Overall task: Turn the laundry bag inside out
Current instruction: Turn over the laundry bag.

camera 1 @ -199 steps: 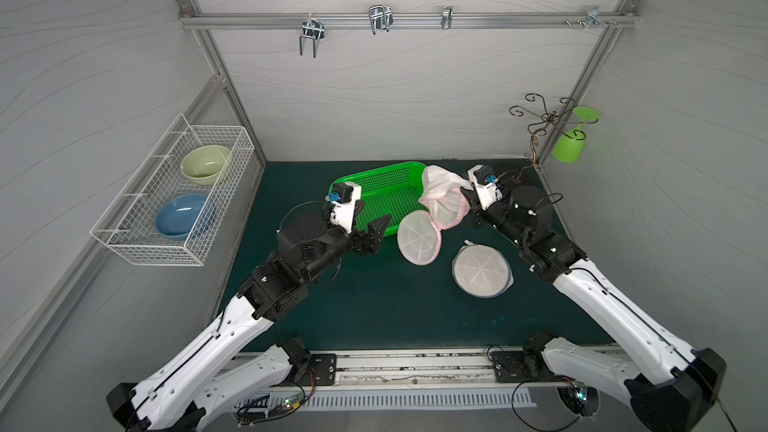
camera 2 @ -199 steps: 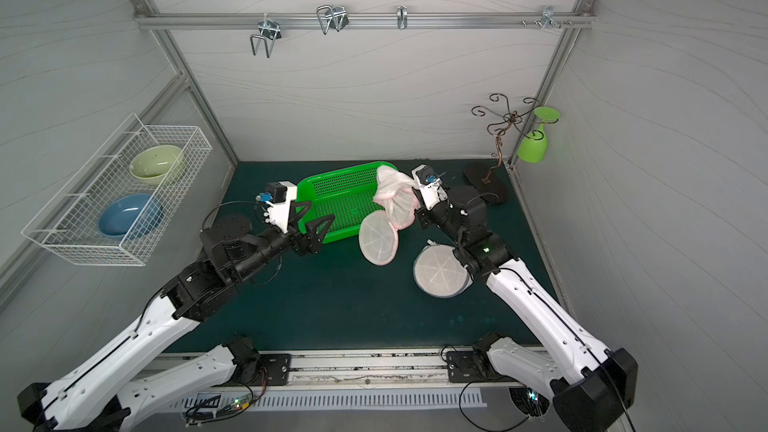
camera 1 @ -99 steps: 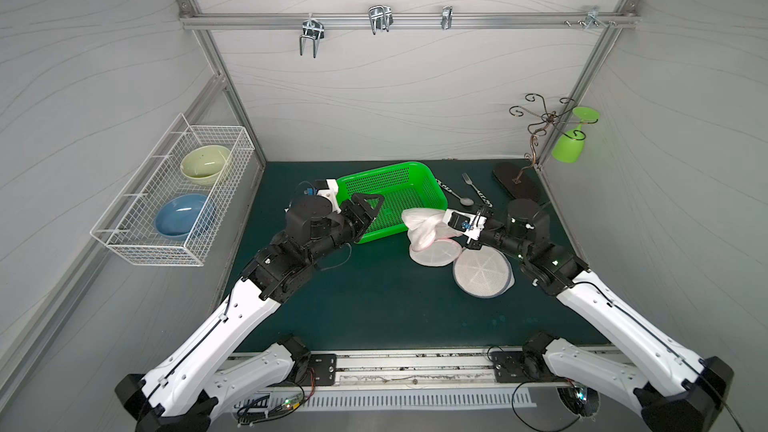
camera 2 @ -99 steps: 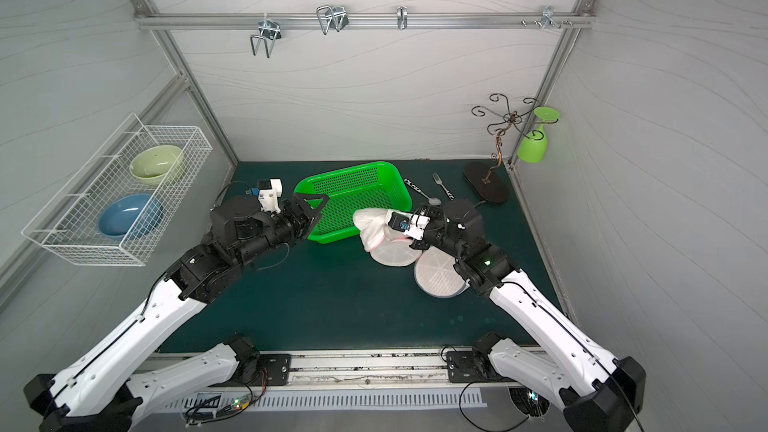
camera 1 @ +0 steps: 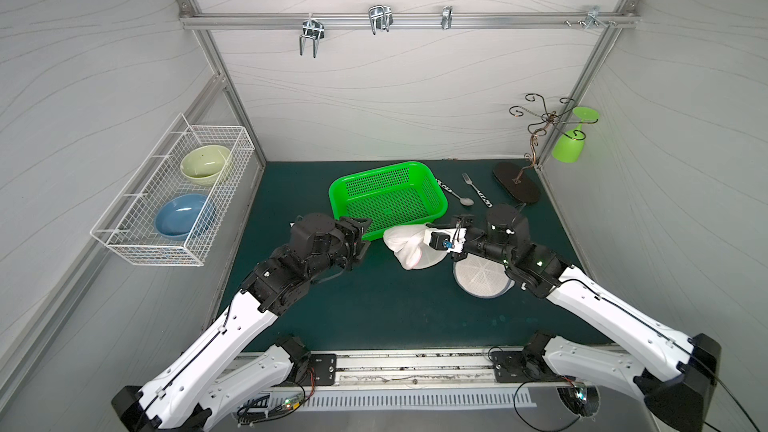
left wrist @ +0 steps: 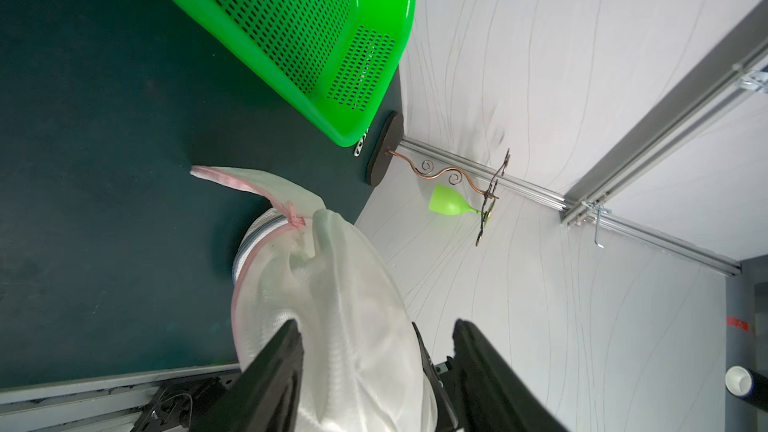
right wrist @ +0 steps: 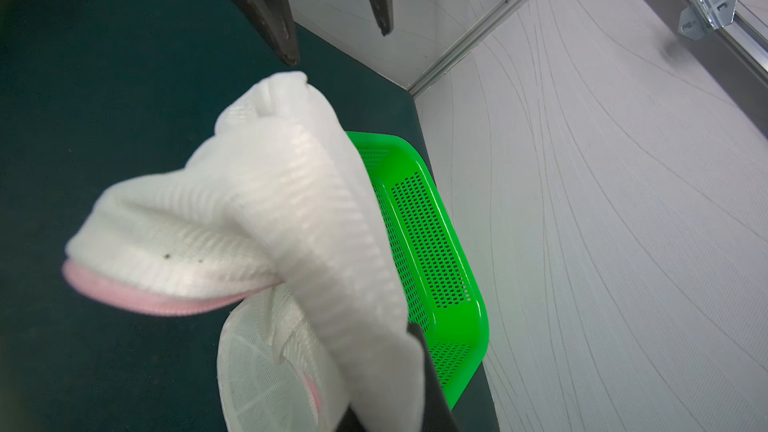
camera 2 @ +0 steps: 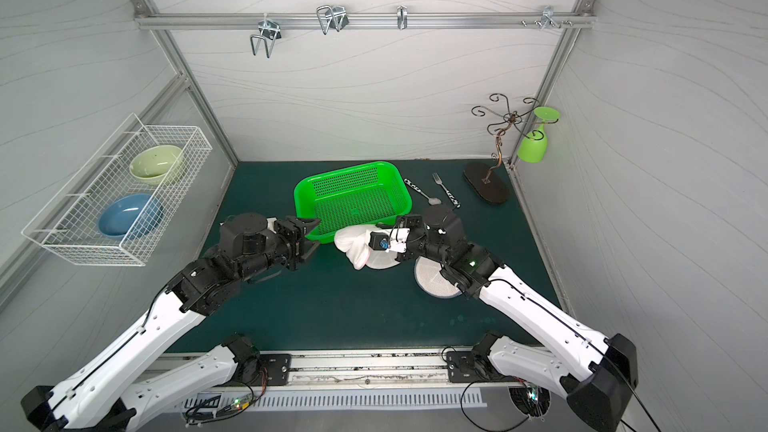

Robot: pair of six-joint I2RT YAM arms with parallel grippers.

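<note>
The laundry bag is white mesh with a pink zip edge. It hangs bunched just over the green mat, in front of the green basket. My right gripper is shut on the laundry bag, and fabric drapes over its fingers. A flat round panel of the bag hangs below the grip. My left gripper is open and points at the bag's left end from a short gap away. In the left wrist view the bag fills the space ahead of the jaws.
A round white mesh disc with a grey rim lies under my right forearm. A spoon, a fork and a wire stand with a green glass are at the back right. A wire rack with bowls hangs on the left wall.
My right arm brought the bag down from over the basket to just above the mat. My left gripper swung round to face the bag, and its jaws narrowed.
</note>
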